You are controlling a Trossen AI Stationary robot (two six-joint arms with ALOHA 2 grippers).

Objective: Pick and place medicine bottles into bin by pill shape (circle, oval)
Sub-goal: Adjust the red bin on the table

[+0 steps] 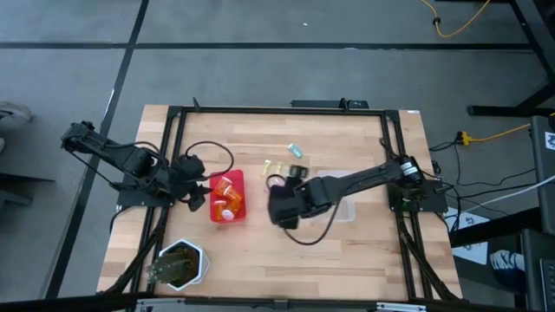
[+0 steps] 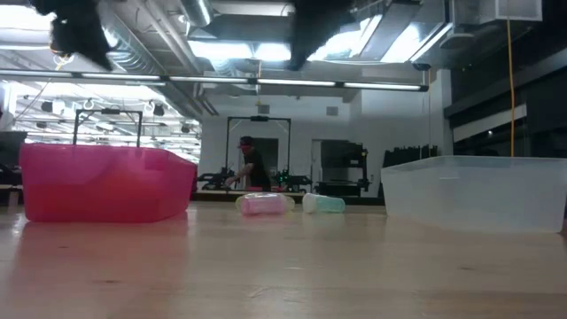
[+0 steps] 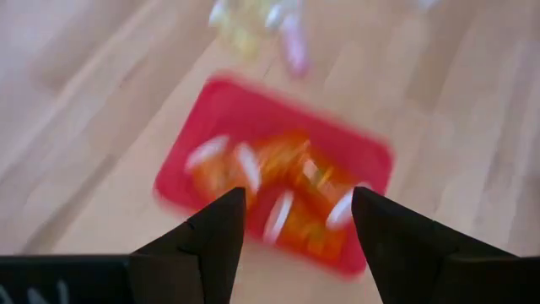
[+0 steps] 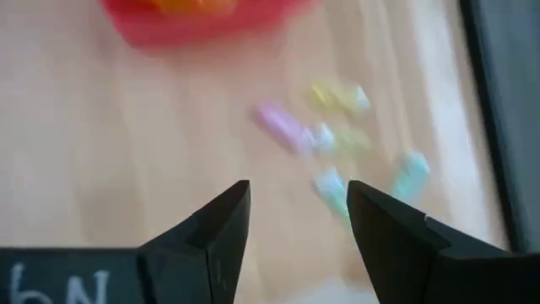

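Several orange bottles with white caps (image 3: 278, 181) lie in the red bin (image 1: 227, 198). My left gripper (image 3: 299, 198) hangs open above that bin, at its left side in the high view (image 1: 198, 191). Small pastel bottles lie on the wood right of the bin: pink (image 4: 283, 127), yellow-green (image 4: 325, 95) and teal (image 4: 409, 173); they also show in the high view (image 1: 279, 169). My right gripper (image 4: 299, 190) is open above the table, just on the near side of them (image 1: 277, 208). Both grippers are empty.
A clear bin (image 2: 478, 190) stands right of centre, partly under my right arm (image 1: 347, 211). A white hexagonal pot with dark contents (image 1: 180, 264) stands at the near left. A black frame (image 1: 173, 121) runs round the table. A person (image 2: 252, 168) stands far behind.
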